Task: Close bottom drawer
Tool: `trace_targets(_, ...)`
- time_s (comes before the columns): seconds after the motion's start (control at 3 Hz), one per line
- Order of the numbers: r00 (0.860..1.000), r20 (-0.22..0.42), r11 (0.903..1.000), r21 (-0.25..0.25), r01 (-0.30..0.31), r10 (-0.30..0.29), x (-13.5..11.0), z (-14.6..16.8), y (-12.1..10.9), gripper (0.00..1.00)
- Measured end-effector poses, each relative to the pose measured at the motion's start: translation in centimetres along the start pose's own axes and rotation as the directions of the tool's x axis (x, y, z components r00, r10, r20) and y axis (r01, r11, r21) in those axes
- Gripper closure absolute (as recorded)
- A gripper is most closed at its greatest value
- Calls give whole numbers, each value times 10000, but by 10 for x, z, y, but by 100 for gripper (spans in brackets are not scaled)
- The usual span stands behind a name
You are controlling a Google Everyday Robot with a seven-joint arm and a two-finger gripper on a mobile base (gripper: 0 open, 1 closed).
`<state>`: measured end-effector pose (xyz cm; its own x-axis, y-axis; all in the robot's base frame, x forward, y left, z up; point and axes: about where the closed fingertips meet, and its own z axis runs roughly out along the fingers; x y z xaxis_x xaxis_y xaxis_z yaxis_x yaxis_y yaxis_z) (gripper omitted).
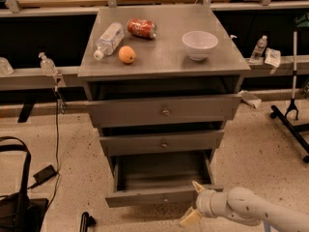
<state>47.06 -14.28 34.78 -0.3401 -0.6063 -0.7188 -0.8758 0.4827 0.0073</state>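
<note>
The narrow dark grey metal bottom drawer (pixel 145 197) with a small round knob (pixel 165 198) sits pulled right out, lowest of three. The robot's white two-finger gripper (pixel 194 203) is at the front's right end, cream fingers (pixel 191 219) spread apart, probably lining up a shove.

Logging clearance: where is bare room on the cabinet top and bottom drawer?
Cabinet top: bare between orange and bowl and along the front; crowded back-left by bottle and can. Bottom drawer interior bare; gripper at its front-right corner.
</note>
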Motion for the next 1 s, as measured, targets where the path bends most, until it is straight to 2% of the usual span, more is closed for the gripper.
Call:
trace_targets(0.33,9998,-39,9995,-263,-173,172,15,11,-9,0)
trace_targets(0.67,9994,292,9967,-789,-167,190,43,30,-14,13)
trace_targets(1.0,9971,751,9897,-1414,226,-120,78,63,-22,36)
